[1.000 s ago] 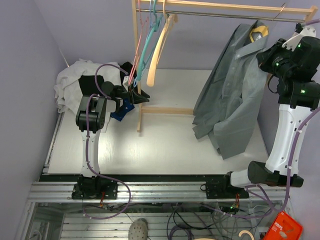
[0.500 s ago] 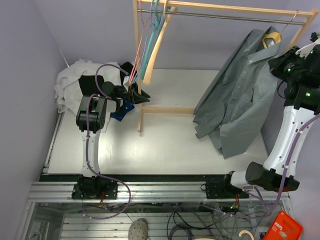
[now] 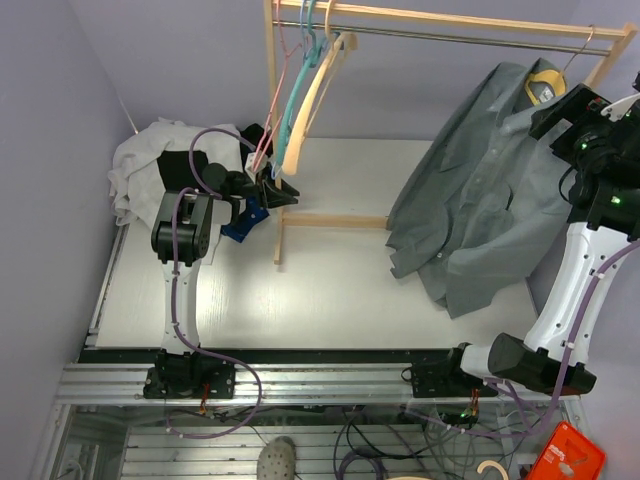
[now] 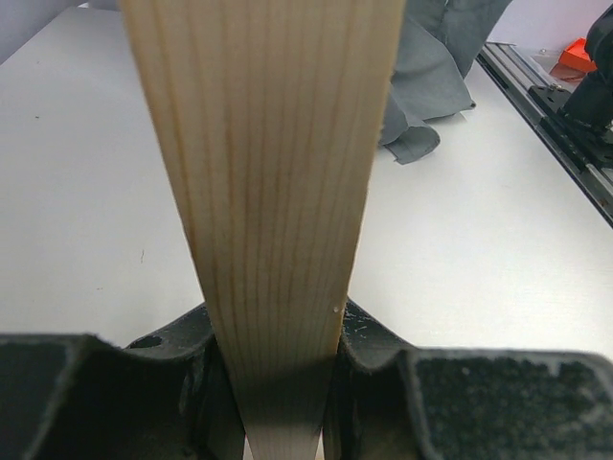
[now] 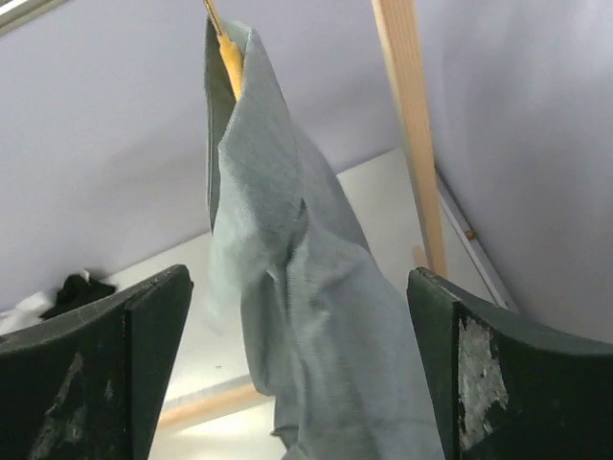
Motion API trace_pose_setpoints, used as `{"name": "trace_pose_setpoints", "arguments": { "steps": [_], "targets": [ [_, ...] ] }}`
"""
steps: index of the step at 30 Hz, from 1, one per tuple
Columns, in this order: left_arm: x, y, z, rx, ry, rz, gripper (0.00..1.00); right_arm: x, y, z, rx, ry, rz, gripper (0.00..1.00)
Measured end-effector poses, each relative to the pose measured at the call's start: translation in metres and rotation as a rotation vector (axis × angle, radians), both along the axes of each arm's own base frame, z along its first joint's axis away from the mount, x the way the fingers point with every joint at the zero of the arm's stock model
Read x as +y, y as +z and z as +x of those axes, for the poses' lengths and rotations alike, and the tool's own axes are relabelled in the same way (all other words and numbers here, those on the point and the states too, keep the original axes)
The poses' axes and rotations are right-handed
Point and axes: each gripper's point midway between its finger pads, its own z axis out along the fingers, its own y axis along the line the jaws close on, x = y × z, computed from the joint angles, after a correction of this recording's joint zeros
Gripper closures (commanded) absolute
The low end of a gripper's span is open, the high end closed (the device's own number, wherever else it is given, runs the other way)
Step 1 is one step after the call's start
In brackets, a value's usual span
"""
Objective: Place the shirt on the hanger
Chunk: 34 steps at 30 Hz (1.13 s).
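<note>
Wrist views reveal the left end effector (image 4: 276, 383) clamped on wooden post (image 4: 268, 172), right end effector (image 5: 297, 369) apart facing shirt (image 5: 287, 249).

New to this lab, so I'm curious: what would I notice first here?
A large grey long-sleeved shirt hangs on a yellow plastic hanger at the right end of the wooden rack, its tail reaching the white table, with the right gripper open beside it. At left, the left gripper clamps the rack's upright post.
</note>
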Motion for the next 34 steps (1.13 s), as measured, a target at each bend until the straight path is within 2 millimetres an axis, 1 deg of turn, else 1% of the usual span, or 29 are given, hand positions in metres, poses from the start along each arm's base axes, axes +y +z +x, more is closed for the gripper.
{"name": "trace_pose_setpoints", "arguments": {
  "steps": [7,11,12,13,14,16,17,20,23,26,28,30,34],
  "targets": [
    [0.002,0.0,0.001,0.0,0.004,0.001,0.93,-0.004,0.009,0.001,-0.036,-0.006,-0.021,0.0],
    [0.002,0.0,0.001,0.0,0.004,0.0,0.93,-0.006,0.015,-0.006,-0.047,-0.031,-0.039,0.0],
    [0.002,0.0,0.001,0.001,0.004,0.0,0.89,-0.006,0.018,-0.01,-0.054,-0.042,-0.048,0.0],
    [0.002,0.0,0.001,0.002,0.004,0.001,0.76,-0.007,0.021,-0.014,-0.062,-0.055,-0.057,0.0],
    [0.002,0.0,0.001,0.003,0.004,0.0,0.61,-0.007,0.025,-0.021,-0.07,-0.071,-0.067,0.0],
    [0.002,0.001,0.001,0.016,0.004,0.001,0.07,-0.008,0.036,-0.034,-0.093,-0.107,-0.091,0.0],
    [0.002,0.001,0.0,0.033,0.003,0.002,0.0,-0.008,0.044,-0.044,-0.114,-0.134,-0.109,0.0],
    [0.003,0.002,0.0,0.106,0.005,0.006,0.01,-0.006,0.065,-0.071,-0.18,-0.189,-0.148,0.0],
    [0.003,0.004,0.001,0.148,0.006,0.007,0.01,0.002,0.086,-0.095,-0.275,-0.21,-0.17,0.0],
    [0.003,0.008,0.002,0.178,0.007,0.008,0.01,0.022,0.103,-0.108,-0.378,-0.162,-0.132,0.0],
    [0.003,0.012,0.004,0.192,0.006,0.007,0.01,0.039,0.114,-0.106,-0.437,-0.097,-0.074,0.0],
    [0.003,0.014,0.005,0.204,0.006,0.007,0.01,0.049,0.111,-0.098,-0.451,-0.051,-0.021,0.0],
    [0.003,0.014,0.004,0.227,0.006,0.008,0.01,0.057,0.083,-0.082,-0.415,-0.013,0.078,0.0]
  ]
}}
